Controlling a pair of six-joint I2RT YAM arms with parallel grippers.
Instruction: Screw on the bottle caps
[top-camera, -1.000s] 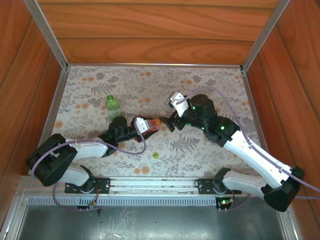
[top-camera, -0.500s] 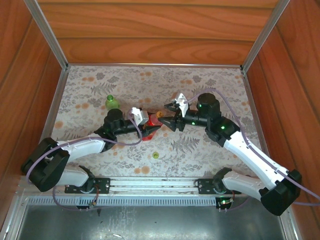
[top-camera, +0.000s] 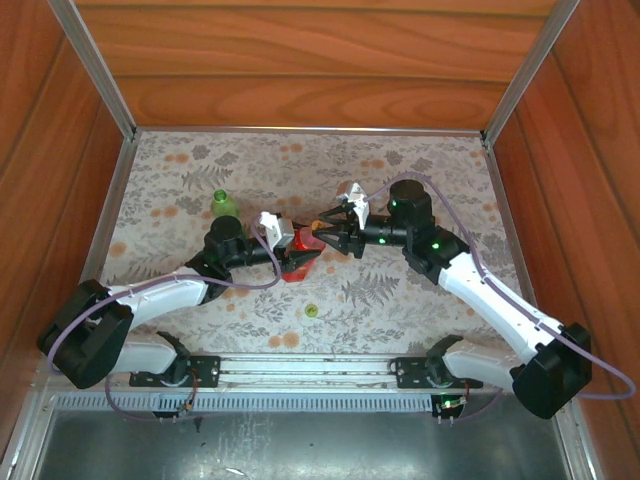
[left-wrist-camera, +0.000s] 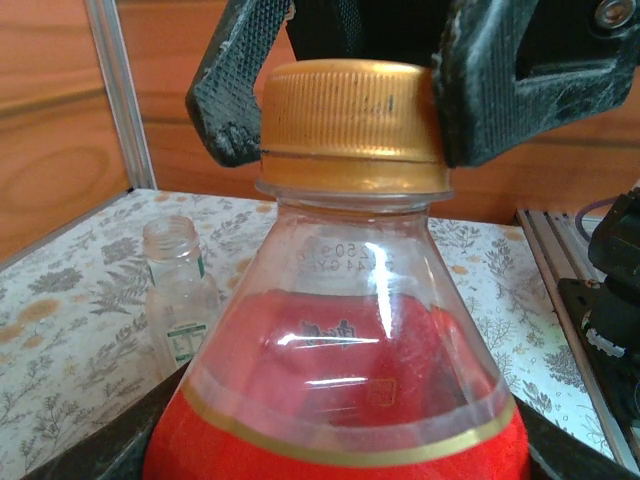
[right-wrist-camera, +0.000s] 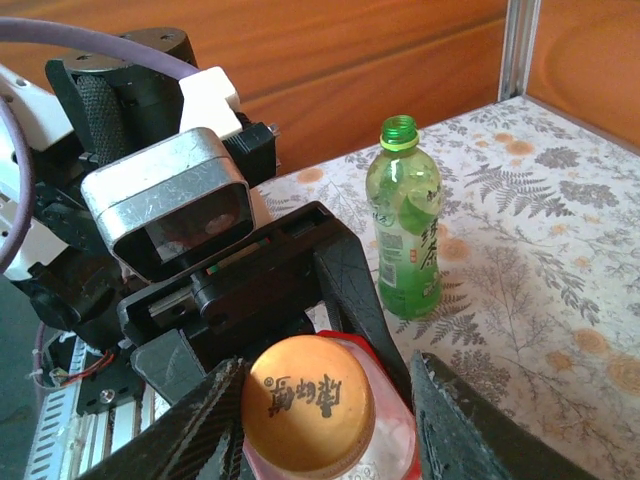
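Observation:
My left gripper (top-camera: 300, 262) is shut on the red bottle (left-wrist-camera: 340, 400) and holds it tilted at mid-table. The orange cap (right-wrist-camera: 308, 405) sits on its neck. My right gripper (right-wrist-camera: 330, 420) straddles that cap from the right. One finger (right-wrist-camera: 200, 430) touches the cap, while a gap remains at the other finger (right-wrist-camera: 465, 420), so the jaws stand open. The green bottle (right-wrist-camera: 403, 215) stands uncapped beyond, at back left in the top view (top-camera: 222, 205). A clear, uncapped bottle (left-wrist-camera: 180, 295) stands behind the red one. A yellow-green cap (top-camera: 311, 311) lies on the cloth in front.
The flowered tablecloth (top-camera: 420, 170) is walled by wooden panels (top-camera: 300, 70) and metal posts (top-camera: 100, 70). A metal rail (top-camera: 310, 368) runs along the near edge between the arm bases. Both arms meet over mid-table.
The right gripper has swung left onto the cap and its jaws have narrowed around it. The left arm has raised the red bottle.

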